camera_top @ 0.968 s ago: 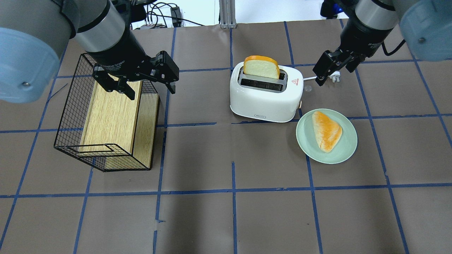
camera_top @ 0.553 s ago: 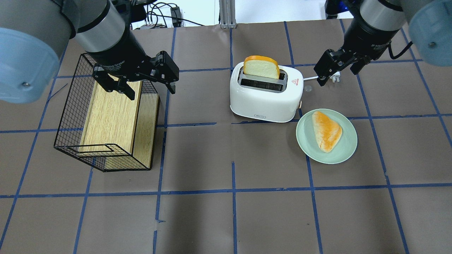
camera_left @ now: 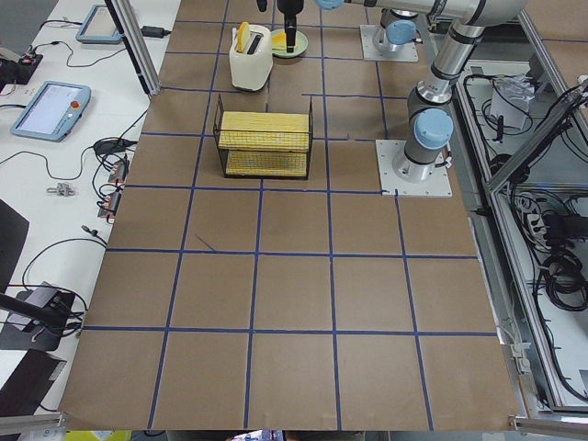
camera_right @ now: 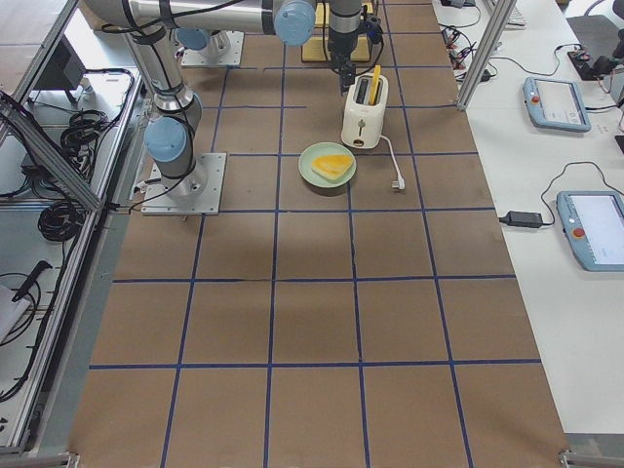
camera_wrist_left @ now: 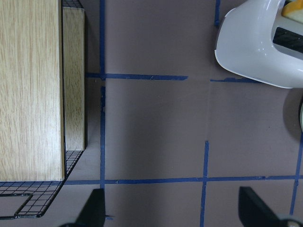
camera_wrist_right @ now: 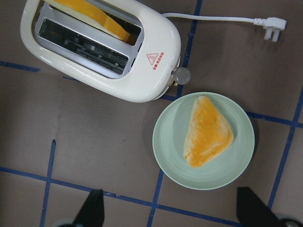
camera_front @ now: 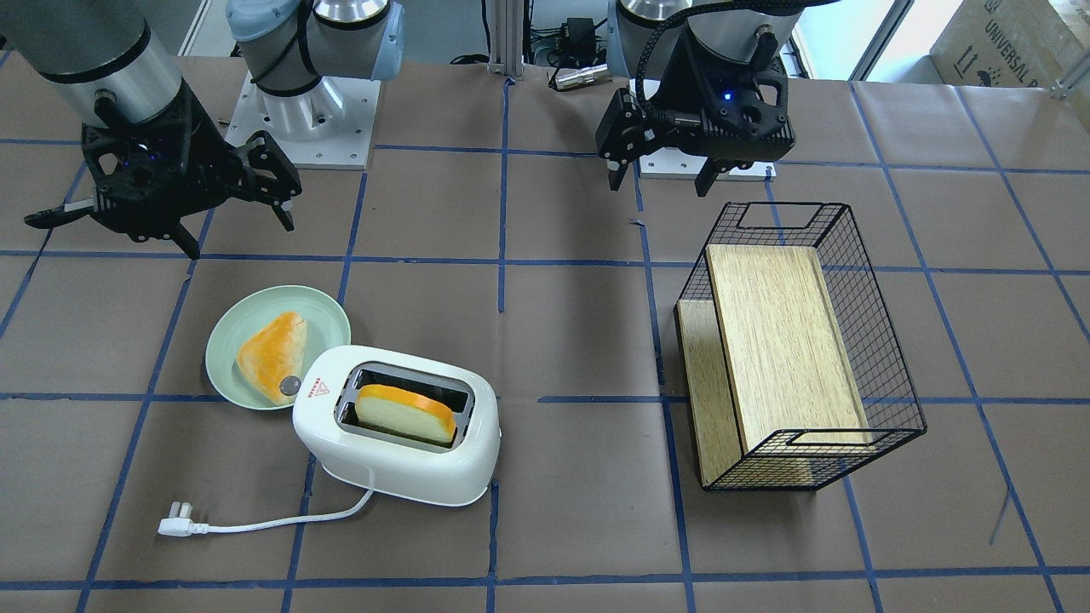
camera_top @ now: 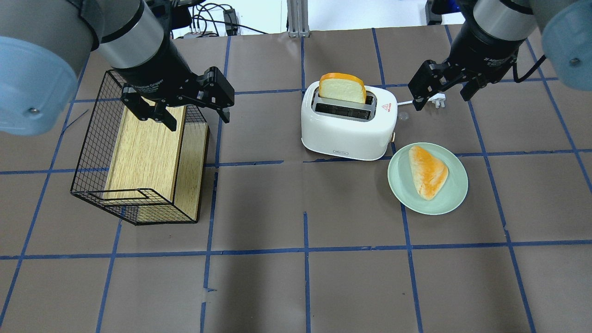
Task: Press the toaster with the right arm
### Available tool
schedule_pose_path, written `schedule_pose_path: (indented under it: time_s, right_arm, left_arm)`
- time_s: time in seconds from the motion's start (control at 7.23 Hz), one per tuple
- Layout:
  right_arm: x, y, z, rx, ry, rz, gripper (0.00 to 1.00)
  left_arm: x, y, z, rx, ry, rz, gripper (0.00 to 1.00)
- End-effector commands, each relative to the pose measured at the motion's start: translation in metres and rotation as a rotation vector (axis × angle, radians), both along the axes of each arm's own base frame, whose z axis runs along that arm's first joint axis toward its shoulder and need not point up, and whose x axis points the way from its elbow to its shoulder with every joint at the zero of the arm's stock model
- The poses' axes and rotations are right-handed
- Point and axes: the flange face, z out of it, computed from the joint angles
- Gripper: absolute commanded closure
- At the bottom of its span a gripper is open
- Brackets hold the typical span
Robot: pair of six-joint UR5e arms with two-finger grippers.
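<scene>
The white toaster (camera_top: 349, 129) stands mid-table with a bread slice (camera_top: 342, 88) upright in its far slot. It also shows in the front view (camera_front: 400, 455) and the right wrist view (camera_wrist_right: 156, 71). Its round lever knob (camera_wrist_right: 182, 74) is at the end beside the plate. My right gripper (camera_top: 441, 98) is open and empty. It hovers high, to the right of the toaster, and touches nothing; it also shows in the front view (camera_front: 241, 238). My left gripper (camera_top: 199, 122) is open and empty over the wire basket's edge.
A green plate (camera_top: 455, 199) with a triangular bun (camera_top: 428, 171) lies right of the toaster, close to its knob end. The toaster's white cord ends in a plug (camera_top: 438, 101) under my right gripper. A black wire basket (camera_top: 92, 138) holding a wooden box (camera_top: 148, 148) stands at the left.
My right gripper has shifted slightly to the right and away from me, with its wrist turning a little. The left arm, toaster and plate have not moved.
</scene>
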Motion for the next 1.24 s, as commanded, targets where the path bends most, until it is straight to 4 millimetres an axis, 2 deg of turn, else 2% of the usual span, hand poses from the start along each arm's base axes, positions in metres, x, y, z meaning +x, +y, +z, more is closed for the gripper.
schedule_pose_path:
  time_s: [0.0, 0.28, 0.55, 1.11]
  right_arm:
    - [0.010, 0.028, -0.011, 0.030, 0.004, -0.159, 0.00]
    - [0.013, 0.033, -0.011, 0.027, 0.017, -0.233, 0.00]
    - [0.024, 0.038, -0.011, 0.019, 0.070, -0.199, 0.00]
    - [0.025, 0.037, -0.015, 0.030, 0.062, -0.183, 0.00]
  left_arm:
    - [0.000, 0.000, 0.000, 0.001, 0.000, 0.000, 0.00]
    - [0.000, 0.000, 0.000, 0.001, 0.000, 0.000, 0.00]
    - [0.000, 0.000, 0.000, 0.001, 0.000, 0.000, 0.00]
    - [0.000, 0.000, 0.000, 0.001, 0.000, 0.000, 0.00]
